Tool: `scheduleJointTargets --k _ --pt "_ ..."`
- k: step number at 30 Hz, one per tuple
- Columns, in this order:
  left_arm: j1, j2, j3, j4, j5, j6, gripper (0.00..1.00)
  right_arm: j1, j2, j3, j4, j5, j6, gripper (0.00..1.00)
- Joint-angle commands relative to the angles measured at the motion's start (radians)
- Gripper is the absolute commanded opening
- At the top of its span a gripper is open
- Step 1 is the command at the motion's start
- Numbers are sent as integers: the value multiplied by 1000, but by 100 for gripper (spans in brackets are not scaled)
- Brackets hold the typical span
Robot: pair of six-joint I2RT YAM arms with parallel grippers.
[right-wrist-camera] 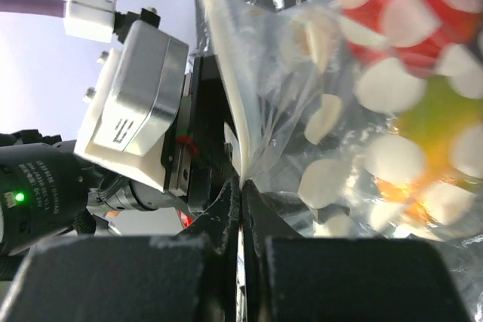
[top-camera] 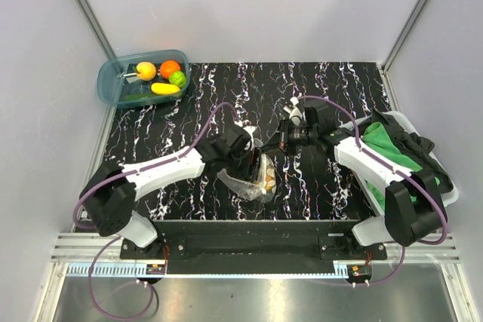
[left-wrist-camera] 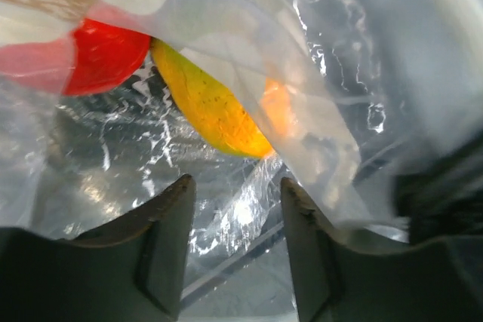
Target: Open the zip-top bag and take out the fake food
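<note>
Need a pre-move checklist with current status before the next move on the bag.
1. Right gripper shut on the zip-top bag edge: ok.
2. Left gripper open, with its jaws apart at the plastic: ok.
3. Bag emptied: not ok. A red piece and a yellow piece sit inside.
4. Bag mouth open toward the left gripper: cannot tell.
5. Blue tub in view at the far left corner, holding fruit: ok.
</note>
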Motion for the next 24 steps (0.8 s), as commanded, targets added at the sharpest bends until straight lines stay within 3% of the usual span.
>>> scheduleJointTargets --k 1,6,14,19,24 --pt "2 86 41 76 35 -25 63 -21 -56 -24 21 -101 -9 0" --pt "2 161 90 83 35 -34 72 -54 -93 -58 11 -116 -21 0" --pt "8 248 158 69 -3 -26 65 -88 -82 -32 -43 -145 -61 0" --pt "8 195 170 17 -45 -12 66 -87 -75 35 -113 -162 -67 0" --pt "20 89 124 -43 -117 9 69 -62 -35 66 -66 -237 13 0"
